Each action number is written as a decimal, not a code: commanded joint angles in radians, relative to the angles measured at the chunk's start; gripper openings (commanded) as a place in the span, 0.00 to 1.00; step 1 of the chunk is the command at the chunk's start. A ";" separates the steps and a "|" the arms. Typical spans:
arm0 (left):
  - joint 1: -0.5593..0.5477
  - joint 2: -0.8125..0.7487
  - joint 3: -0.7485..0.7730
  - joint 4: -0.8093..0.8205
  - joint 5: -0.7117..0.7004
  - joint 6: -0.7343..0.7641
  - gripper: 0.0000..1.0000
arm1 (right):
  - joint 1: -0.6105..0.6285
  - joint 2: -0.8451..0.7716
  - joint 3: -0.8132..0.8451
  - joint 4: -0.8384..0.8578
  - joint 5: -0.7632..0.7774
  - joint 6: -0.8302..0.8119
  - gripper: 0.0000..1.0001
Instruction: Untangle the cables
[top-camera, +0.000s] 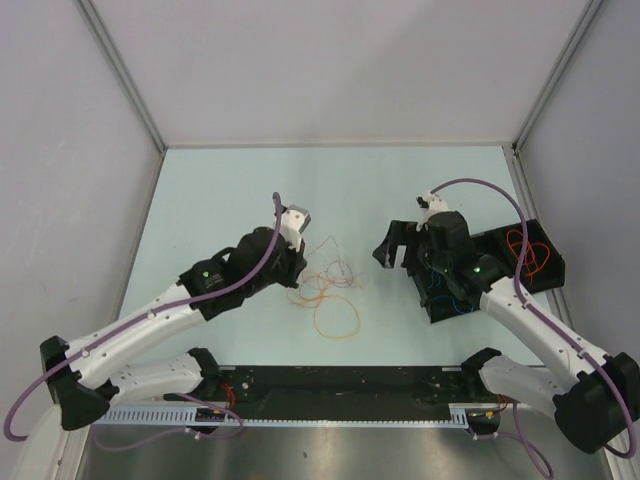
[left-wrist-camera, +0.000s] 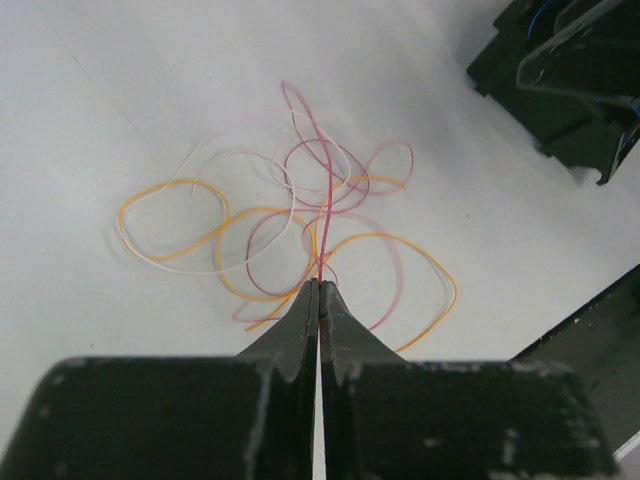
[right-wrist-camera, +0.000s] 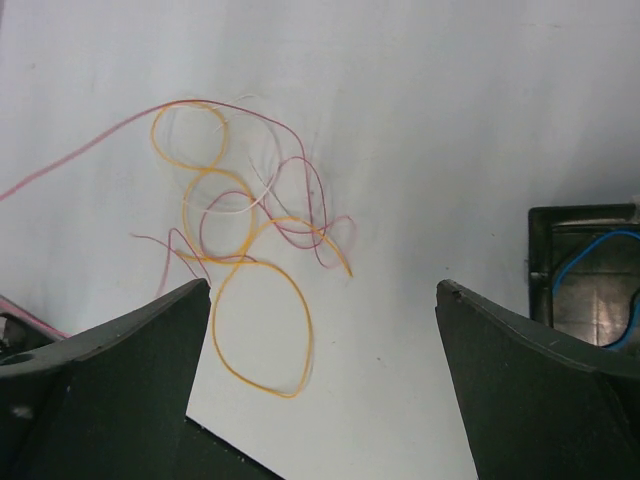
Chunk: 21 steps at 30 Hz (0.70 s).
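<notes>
Light, floppy cables (top-camera: 325, 290) lie tangled at eight o'clock of the wide-open, empty right gripper (right-wrist-camera: 322, 288), while the left gripper (left-wrist-camera: 319, 287) pinches a pink strand (left-wrist-camera: 327, 190), apparently near one end, the best hold for gentle pulling.

Smooth, matt pale tabletop (left-wrist-camera: 120, 90); thin orange and pink cables (left-wrist-camera: 328, 200), plastic-sheathed and slick; left gripper (left-wrist-camera: 319, 288) with matt black plastic jaws, scuffed pale.

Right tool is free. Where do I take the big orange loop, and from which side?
Grip the big orange loop on its right-hand arc, the side toward the right tool. It lies flat and open there, apart from the pink strands, so I'd come straight down from above, straddling the wire.
</notes>
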<state>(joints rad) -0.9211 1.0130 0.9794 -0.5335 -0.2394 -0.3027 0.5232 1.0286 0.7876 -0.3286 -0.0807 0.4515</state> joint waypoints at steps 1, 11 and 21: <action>-0.005 -0.056 -0.018 0.112 0.051 -0.036 0.00 | -0.005 -0.024 -0.005 0.069 -0.079 0.004 1.00; -0.005 -0.047 -0.110 0.178 0.098 -0.044 0.00 | 0.027 0.091 -0.034 0.342 -0.293 0.320 1.00; -0.005 -0.037 -0.142 0.219 0.144 -0.053 0.01 | 0.145 0.304 -0.002 0.640 -0.360 0.566 0.96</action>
<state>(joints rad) -0.9218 0.9813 0.8429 -0.3740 -0.1284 -0.3405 0.6308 1.2732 0.7521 0.1345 -0.3939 0.9104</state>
